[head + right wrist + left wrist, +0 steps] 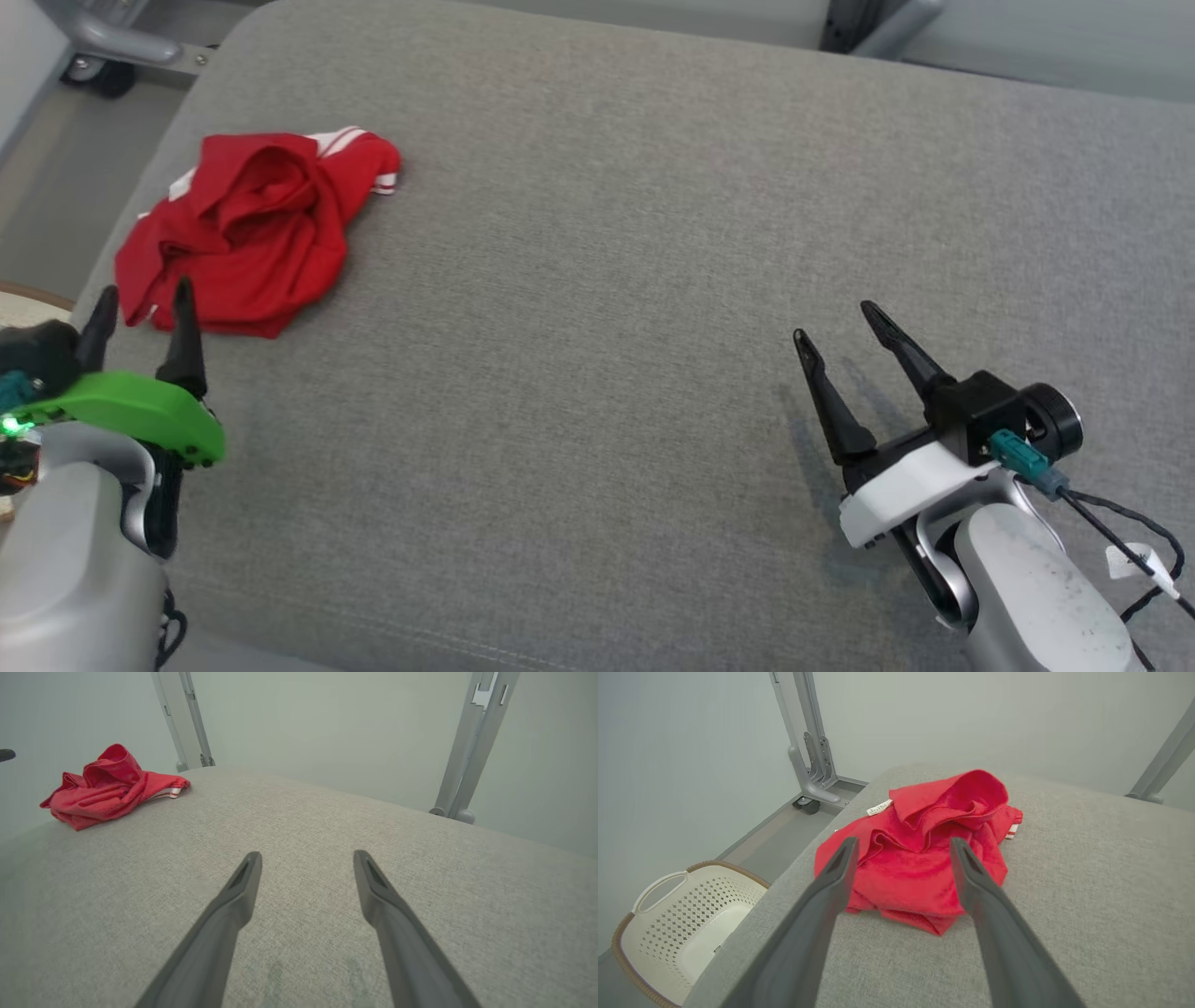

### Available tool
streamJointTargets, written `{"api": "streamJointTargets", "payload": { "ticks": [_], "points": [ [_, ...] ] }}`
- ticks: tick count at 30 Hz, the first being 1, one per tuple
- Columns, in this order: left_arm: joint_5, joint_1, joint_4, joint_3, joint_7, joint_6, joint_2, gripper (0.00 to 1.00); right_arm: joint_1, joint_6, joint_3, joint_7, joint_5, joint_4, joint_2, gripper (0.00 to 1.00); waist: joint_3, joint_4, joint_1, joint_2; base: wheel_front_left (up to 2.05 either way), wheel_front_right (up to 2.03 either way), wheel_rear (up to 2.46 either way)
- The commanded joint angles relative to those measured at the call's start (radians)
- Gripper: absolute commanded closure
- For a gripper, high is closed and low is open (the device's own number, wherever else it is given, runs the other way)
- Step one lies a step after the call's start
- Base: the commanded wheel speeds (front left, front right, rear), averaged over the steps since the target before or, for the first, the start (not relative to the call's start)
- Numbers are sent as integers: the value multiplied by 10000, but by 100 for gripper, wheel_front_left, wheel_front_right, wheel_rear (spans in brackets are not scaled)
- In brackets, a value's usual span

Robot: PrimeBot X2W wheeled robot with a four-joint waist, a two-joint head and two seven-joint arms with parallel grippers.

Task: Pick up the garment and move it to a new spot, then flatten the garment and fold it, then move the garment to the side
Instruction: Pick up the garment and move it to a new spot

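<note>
A red garment (252,229) with white stripes at one edge lies crumpled near the far left corner of the grey padded surface (653,280). My left gripper (140,299) stands open just short of its near edge, fingers pointing at it and nothing between them. In the left wrist view the garment (920,858) fills the gap beyond the spread fingers (831,877). My right gripper (831,319) is open over bare fabric at the lower right, far from the garment (110,786), which sits at the upper left of the right wrist view.
A cream perforated laundry basket (686,924) stands on the floor beside the surface's left edge. Grey metal frame legs with a castor (810,805) rise behind the surface. Another upright post (472,746) stands at the back right.
</note>
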Motion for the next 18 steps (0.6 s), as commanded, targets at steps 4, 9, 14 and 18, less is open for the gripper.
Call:
{"api": "streamJointTargets", "payload": {
  "ticks": [4,9,14,18],
  "points": [
    [-699,-761,693,-594,267,-14,378,0,-317,-8,18,-29,-74,-331,-195,0,1483,-1480,0,86,0,0,0],
    [-1274,-1307,1833,-598,583,23,701,0,-431,-8,-29,3,-152,-630,-263,0,1937,-1955,0,86,0,0,0],
    [-1397,-1653,3048,-617,816,117,506,0,-365,-8,-171,27,-116,-659,-208,0,2074,-2265,0,86,0,0,0],
    [-1450,-1676,3595,-616,523,195,356,100,-168,-8,-237,7,-44,-451,-82,0,1824,-2359,0,86,0,0,0]
  ]
}}
